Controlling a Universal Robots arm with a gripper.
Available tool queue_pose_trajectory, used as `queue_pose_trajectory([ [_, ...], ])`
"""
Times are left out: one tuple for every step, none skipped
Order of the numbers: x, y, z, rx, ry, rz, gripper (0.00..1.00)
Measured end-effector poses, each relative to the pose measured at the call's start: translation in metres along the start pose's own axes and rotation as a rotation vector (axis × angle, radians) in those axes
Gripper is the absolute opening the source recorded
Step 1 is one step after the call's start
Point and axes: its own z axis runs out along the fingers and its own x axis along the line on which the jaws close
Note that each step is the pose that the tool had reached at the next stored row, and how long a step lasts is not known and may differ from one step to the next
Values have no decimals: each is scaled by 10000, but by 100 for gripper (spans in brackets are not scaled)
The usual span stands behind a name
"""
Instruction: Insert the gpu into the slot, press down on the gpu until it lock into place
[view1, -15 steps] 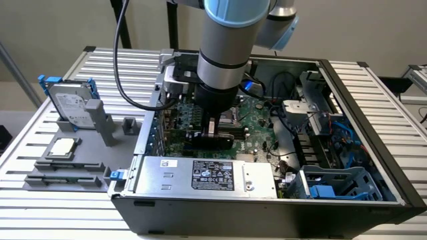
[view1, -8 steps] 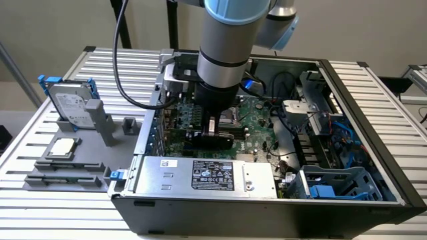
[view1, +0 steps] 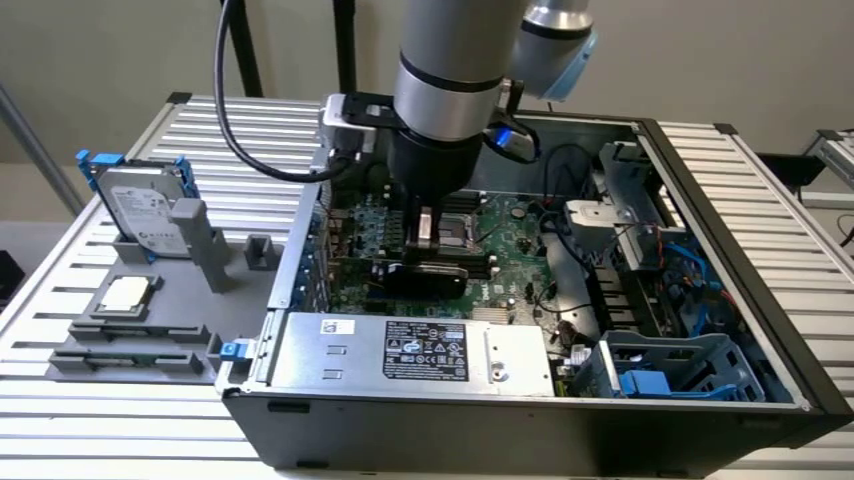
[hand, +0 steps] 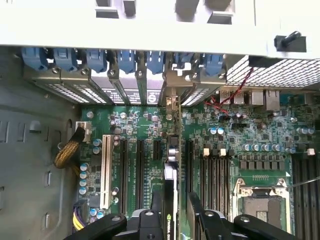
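My gripper (view1: 424, 238) reaches down into the open computer case (view1: 694, 420) and is closing on the gpu (view1: 420, 272), whose black shroud shows just below the fingers. In the wrist view the gpu (hand: 171, 172) stands on edge over the green motherboard (hand: 145, 125), between two black connector strips. Its silver end bracket (hand: 172, 102) meets the row of rear openings. One finger (hand: 156, 207) sits on each side of the card, and my gripper (hand: 176, 212) is closing on it from above. The blue slot is hidden beneath the card.
A silver power supply (view1: 414, 350) lies along the case's near side. Black memory strips (hand: 215, 170) and the processor socket (hand: 260, 200) sit beside the card. A white slot (hand: 106, 170) and blue bracket clips (hand: 125, 60) are nearby. A hard drive (view1: 140, 215) stands outside the case.
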Motion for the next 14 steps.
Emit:
queue_pose_trajectory([
  [-9,8,-8,1,0,-8,25],
  [-17,19,-8,0,3,-16,25],
  [-24,35,-6,0,6,-22,19],
  [-27,55,-4,-1,6,-26,13],
  [-30,75,0,3,5,-31,13],
  [-33,96,9,14,6,-36,11],
  [-34,114,20,29,7,-44,11],
  [-34,123,33,43,9,-51,11],
  [-35,128,51,58,9,-57,11],
  [-35,129,69,74,10,-64,11],
  [-36,129,88,91,9,-72,11],
  [-36,128,106,104,10,-82,11],
  [-36,126,124,114,10,-91,11],
  [-36,126,141,121,11,-98,11],
])
